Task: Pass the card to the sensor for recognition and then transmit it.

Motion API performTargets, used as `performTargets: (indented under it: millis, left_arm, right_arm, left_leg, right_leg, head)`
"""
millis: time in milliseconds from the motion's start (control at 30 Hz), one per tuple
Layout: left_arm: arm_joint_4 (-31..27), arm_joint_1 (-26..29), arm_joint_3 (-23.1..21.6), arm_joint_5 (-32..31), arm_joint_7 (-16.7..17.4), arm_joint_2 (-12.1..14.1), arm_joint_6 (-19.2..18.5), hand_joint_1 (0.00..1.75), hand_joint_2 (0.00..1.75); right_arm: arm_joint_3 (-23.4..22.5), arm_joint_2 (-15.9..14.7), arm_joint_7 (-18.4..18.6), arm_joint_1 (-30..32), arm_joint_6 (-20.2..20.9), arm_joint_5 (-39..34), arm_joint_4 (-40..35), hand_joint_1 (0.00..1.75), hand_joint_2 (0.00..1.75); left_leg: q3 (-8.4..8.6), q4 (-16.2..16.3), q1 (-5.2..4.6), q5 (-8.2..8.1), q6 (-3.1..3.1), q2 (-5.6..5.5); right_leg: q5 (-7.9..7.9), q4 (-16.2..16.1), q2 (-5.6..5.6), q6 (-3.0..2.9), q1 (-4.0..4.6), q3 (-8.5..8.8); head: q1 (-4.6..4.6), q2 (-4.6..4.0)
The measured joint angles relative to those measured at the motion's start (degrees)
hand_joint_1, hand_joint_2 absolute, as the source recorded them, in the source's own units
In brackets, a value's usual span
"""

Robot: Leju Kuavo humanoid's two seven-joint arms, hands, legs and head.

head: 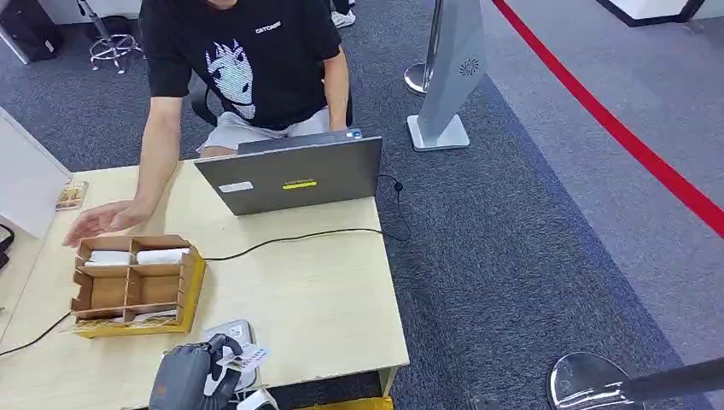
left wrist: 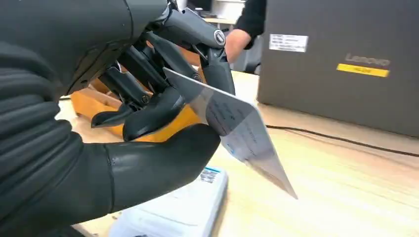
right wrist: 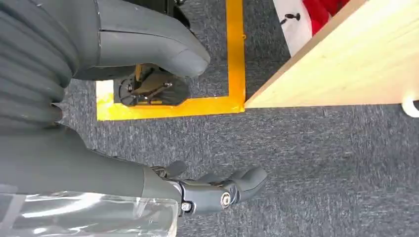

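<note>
Light wooden table [head: 324, 307] on grey carpet. On it: an open grey Lenovo laptop [head: 294, 175] at the far edge; a compartmented wooden organiser box [head: 132, 286] on the left; a black cable [head: 282, 239] running across the top; a white sensor device [head: 226, 329] near the front edge.

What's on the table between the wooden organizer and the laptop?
In the head view, a black cable crosses bare tabletop between the organizer and the laptop.

Left robot hand [head: 195, 376] pinches a card; right robot hand [right wrist: 148, 123] hangs, fingers apart.
</note>
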Motion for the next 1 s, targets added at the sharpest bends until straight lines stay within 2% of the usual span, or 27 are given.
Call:
performTargets:
  millis: [200, 667, 867, 1000]
  left_arm:
    - [-0.8, 1.8, 0.2, -0.7, 2.6, 0.5, 0.6, 1.75, 1.75]
    - [0.9, 3.5, 3.3, -1.2, 4.7, -0.3, 1.0, 1.75, 1.75]
    - [2.3, 4.4, 7.6, -2.4, 5.1, -3.0, 0.1, 1.75, 1.75]
    - [3.5, 4.6, 12.3, -3.1, 3.8, -5.9, -1.6, 1.75, 1.75]
  right_arm:
    - [0.0, 0.0, 0.4, 0.4, -0.8, -0.2, -0.7, 0.0, 1.75]
    - [0.3, 0.0, 0.9, 1.1, -0.7, -0.8, -1.4, 0.0, 1.75]
    - [1.0, 0.0, 1.4, 1.9, -0.7, -0.9, -2.3, 0.0, 1.75]
    - [1.4, 0.0, 1.7, 2.1, -0.7, -0.9, -2.5, 0.0, 1.75]
  left_leg:
    - [-0.01, 0.0, 0.0, 0.0, 0.0, -0.01]
    - [-0.01, 0.0, 0.0, 0.0, 0.0, -0.01]
    - [-0.01, 0.0, 0.0, 0.0, 0.0, -0.01]
    - [-0.01, 0.0, 0.0, 0.0, 0.0, -0.01]
  right_leg:
    - [-0.01, 0.0, -0.02, 0.01, 0.0, 0.01]
    - [-0.01, 0.0, -0.02, 0.01, 0.0, 0.02]
    - [-0.01, 0.0, -0.01, 0.01, 0.0, 0.01]
    - [-0.01, 0.0, -0.01, 0.01, 0.0, 0.02]
  head:
    - [0.0, 0.0]
    - [0.0, 0.0]
    - [-0.02, 0.0]
    - [0.0, 0.0]
